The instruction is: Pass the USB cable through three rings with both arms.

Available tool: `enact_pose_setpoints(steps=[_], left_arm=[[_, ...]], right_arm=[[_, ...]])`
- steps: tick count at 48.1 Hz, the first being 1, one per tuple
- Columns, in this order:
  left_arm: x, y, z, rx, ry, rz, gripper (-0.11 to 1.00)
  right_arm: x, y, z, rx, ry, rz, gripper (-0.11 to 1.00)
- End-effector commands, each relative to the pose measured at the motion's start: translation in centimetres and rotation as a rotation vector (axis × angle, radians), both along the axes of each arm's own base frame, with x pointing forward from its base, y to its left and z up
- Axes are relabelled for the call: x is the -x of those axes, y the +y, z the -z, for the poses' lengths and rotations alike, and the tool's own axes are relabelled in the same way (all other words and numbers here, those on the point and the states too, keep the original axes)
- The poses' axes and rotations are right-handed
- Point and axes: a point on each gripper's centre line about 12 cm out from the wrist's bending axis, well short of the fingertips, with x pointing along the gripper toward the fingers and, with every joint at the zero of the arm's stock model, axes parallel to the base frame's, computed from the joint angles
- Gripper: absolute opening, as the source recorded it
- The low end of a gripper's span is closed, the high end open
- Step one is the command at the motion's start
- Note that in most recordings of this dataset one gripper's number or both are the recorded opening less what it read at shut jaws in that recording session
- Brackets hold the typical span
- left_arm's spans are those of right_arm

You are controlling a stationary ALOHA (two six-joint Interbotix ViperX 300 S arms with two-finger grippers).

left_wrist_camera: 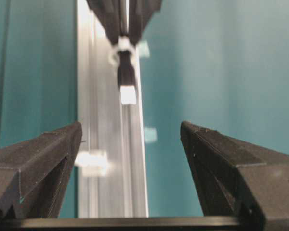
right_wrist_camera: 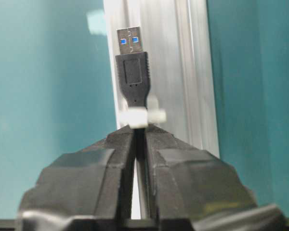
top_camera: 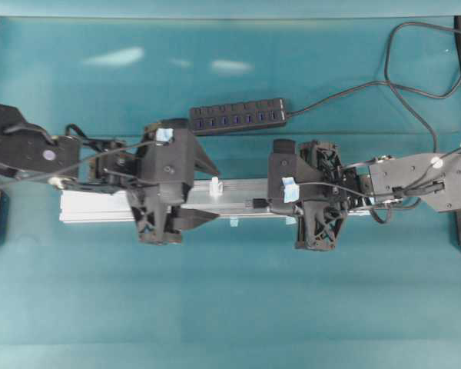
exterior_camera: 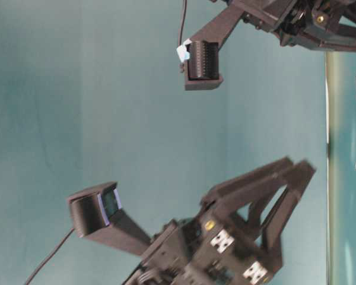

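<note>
Hiding most of the silver rail (top_camera: 92, 206), both arms lean over it on the teal tabletop (top_camera: 230, 307). Right gripper (right_wrist_camera: 140, 129): jaws clamped on the USB cable (right_wrist_camera: 133, 77), its plug poking through a whitish ring (right_wrist_camera: 142, 117). Left gripper (left_wrist_camera: 131, 132): jaws wide, empty. One more ring (top_camera: 214, 185) shows overhead; the third cannot be made out.

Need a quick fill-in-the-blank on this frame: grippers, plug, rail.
1. The right gripper is ____ on the USB cable.
2. The left gripper has its jaws ____.
3. The cable's plug has passed through a whitish ____.
4. The rail lies on a ____ table.

Missing words: shut; open; ring; teal
</note>
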Motion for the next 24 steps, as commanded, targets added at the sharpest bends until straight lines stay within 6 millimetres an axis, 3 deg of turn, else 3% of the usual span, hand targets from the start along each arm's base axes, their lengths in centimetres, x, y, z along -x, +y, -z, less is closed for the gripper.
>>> enact_pose_setpoints(steps=[1, 13, 24], left_arm=[[-0.9, -0.1, -0.1, -0.004, -0.038, 0.005, 0.90], [-3.2, 0.2, 3.1, -0.008, -0.014, 0.004, 0.90], [-5.9, 0.4, 4.8, -0.009, -0.012, 0.003, 0.90]], right_arm=[[-0.2, 0.0, -0.7, -0.007, -0.031, 0.007, -0.09], [0.0, -0.3, -1.3, -0.013, -0.065, 0.012, -0.09], [0.0, -0.4, -1.5, -0.016, -0.083, 0.015, -0.09]])
